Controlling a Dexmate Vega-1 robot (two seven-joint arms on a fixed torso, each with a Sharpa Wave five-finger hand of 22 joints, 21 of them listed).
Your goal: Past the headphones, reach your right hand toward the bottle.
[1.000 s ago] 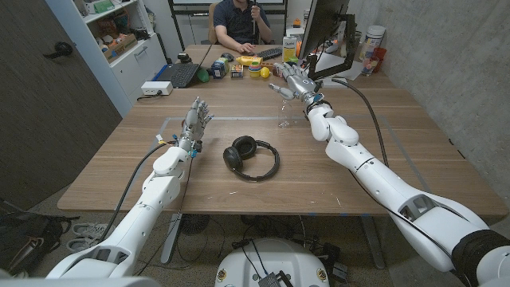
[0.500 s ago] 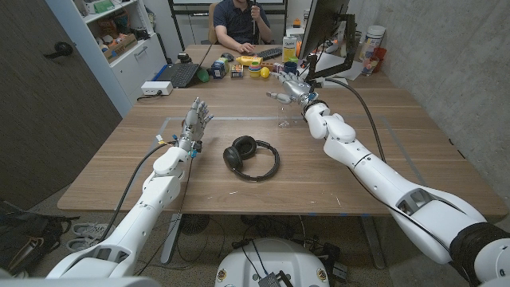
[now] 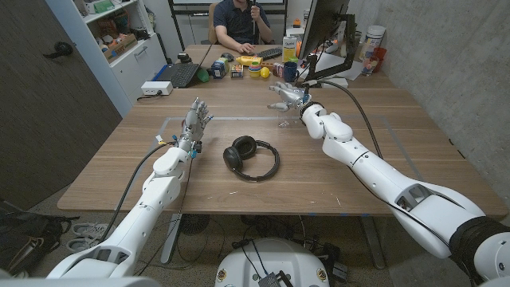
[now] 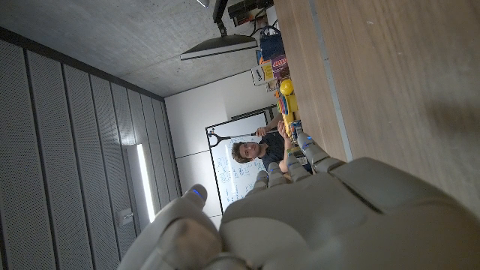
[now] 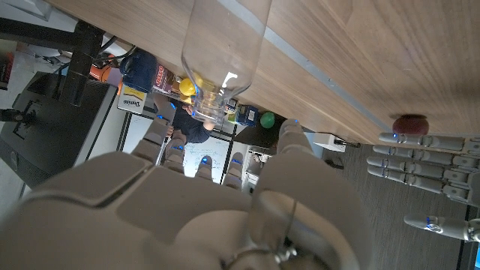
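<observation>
Black headphones (image 3: pixel 251 156) lie on the wooden table (image 3: pixel 382 159) near its middle. Beyond them stands a clear plastic bottle (image 3: pixel 284 120), faint in the head view. In the right wrist view the bottle (image 5: pixel 223 49) is upright just past my fingers (image 5: pixel 294 146). My right hand (image 3: pixel 288 93) hovers over the far side of the bottle with fingers spread, holding nothing. My left hand (image 3: pixel 195 120) stands left of the headphones, fingers up and apart, empty. The left hand (image 5: pixel 420 176) also appears in the right wrist view.
A person (image 3: pixel 239 20) sits behind the far edge. A monitor (image 3: pixel 323 32), a laptop (image 3: pixel 179 74), a white box (image 3: pixel 157 88) and several small items (image 3: pixel 251 68) crowd the table's far side. A cable (image 3: pixel 362 108) runs beside my right arm.
My right hand has moved down and come closer to the bottle. The left hand and headphones have not moved.
</observation>
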